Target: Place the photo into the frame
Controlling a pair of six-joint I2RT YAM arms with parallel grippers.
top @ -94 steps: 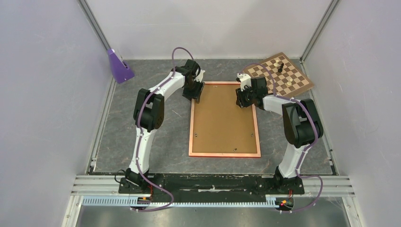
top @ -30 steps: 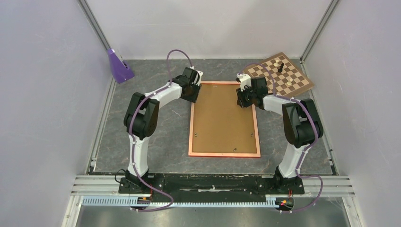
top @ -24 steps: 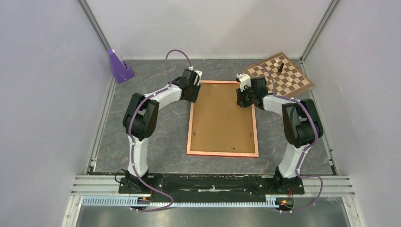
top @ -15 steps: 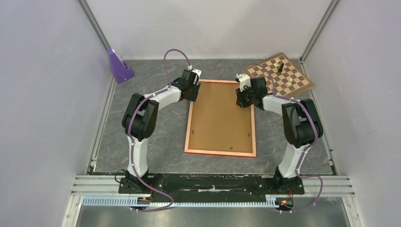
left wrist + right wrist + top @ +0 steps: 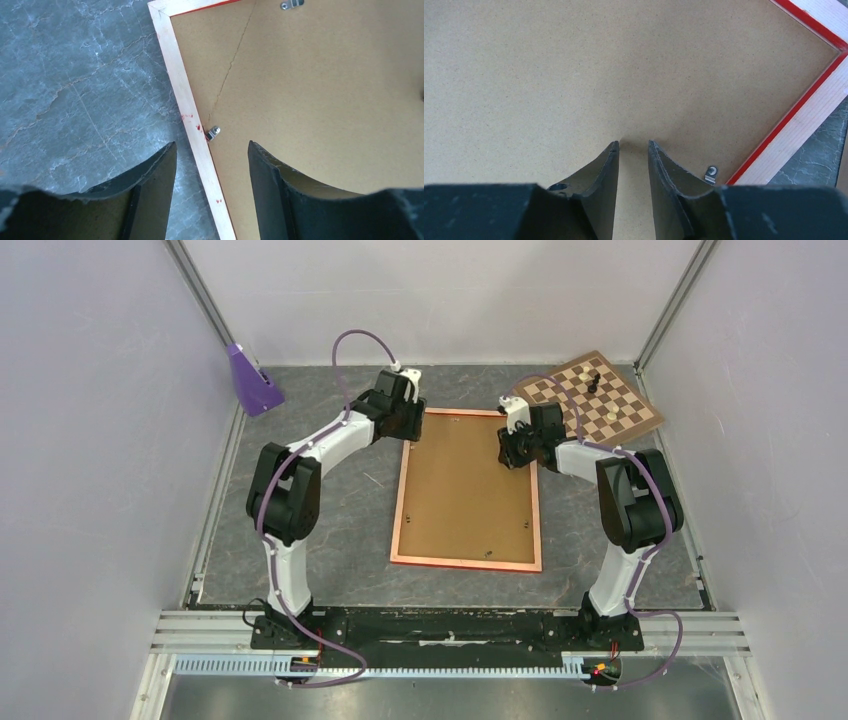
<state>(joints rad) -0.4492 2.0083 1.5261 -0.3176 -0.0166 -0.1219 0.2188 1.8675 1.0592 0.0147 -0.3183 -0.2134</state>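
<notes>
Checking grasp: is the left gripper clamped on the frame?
No, the left gripper stands open, raised above the frame edge.

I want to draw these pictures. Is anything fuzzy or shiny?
Left wrist view: the black left claw is fuzzy near the lens; the thin whitish-pink frame is sharp. Right wrist view: the brown backing board shows crisp speckles. Top view: soft even light, no glare.

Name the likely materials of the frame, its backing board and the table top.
The frame: wood, seemingly; pale bare back, red paint at its edges. Backing board: probably fibreboard, matte brown, finely speckled, one hairline crack. Table top: grey, pale-veined like stone, possibly only a print.
</notes>
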